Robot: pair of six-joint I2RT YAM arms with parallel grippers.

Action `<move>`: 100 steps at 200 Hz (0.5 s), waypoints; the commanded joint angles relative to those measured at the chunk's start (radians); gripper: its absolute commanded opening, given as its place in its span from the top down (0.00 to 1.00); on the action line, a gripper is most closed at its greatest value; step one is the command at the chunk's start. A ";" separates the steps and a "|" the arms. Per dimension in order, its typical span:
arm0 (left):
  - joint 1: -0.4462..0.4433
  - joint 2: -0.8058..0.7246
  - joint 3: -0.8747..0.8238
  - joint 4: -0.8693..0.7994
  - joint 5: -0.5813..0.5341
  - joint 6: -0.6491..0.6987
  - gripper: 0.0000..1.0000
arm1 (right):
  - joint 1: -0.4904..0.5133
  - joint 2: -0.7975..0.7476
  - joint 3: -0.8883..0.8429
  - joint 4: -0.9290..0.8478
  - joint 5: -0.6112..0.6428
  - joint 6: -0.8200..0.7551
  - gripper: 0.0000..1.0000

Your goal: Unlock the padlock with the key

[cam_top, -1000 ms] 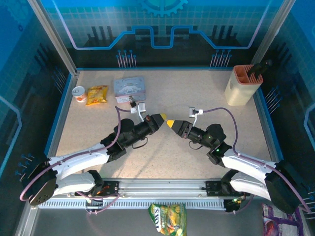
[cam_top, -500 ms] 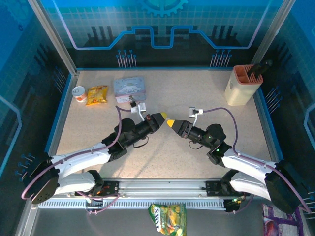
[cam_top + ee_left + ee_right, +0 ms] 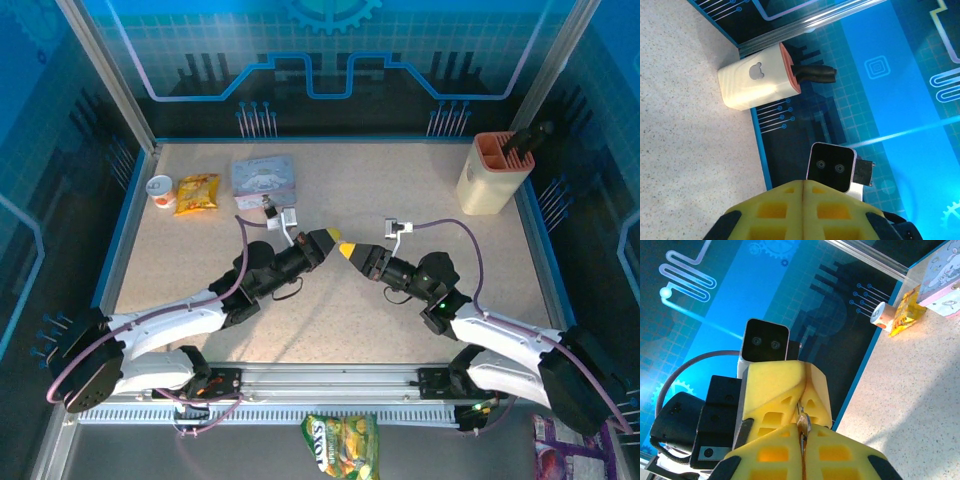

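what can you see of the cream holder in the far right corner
The holder is a cream, faintly ribbed tub, likely plastic, with an orange-brown rim and a divided inside. A grey bear-head mark sits on its side. It stands upright on the table in the far right corner, close to the blue edge. A dark handle sticks out of one compartment. Nothing else touches it.

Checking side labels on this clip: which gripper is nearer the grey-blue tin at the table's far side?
Left, narrowly. The left gripper sits nearer the robot, right of the tin; the right gripper points at its tip from farther right.
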 commanded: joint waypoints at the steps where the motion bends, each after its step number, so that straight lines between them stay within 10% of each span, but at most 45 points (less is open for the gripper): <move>1: 0.015 -0.044 0.010 -0.137 -0.001 0.100 0.75 | -0.015 -0.060 0.047 -0.150 0.022 -0.058 1.00; 22: 0.022 -0.128 0.081 -0.457 -0.121 0.302 0.33 | -0.027 -0.158 0.080 -0.432 0.086 -0.147 1.00; 40: 0.058 -0.195 0.099 -0.613 -0.192 0.447 0.17 | -0.029 -0.242 0.110 -0.638 0.135 -0.223 1.00; 100: 0.302 -0.031 0.226 -0.926 -0.183 0.725 0.11 | -0.022 -0.388 0.132 -0.908 0.207 -0.330 1.00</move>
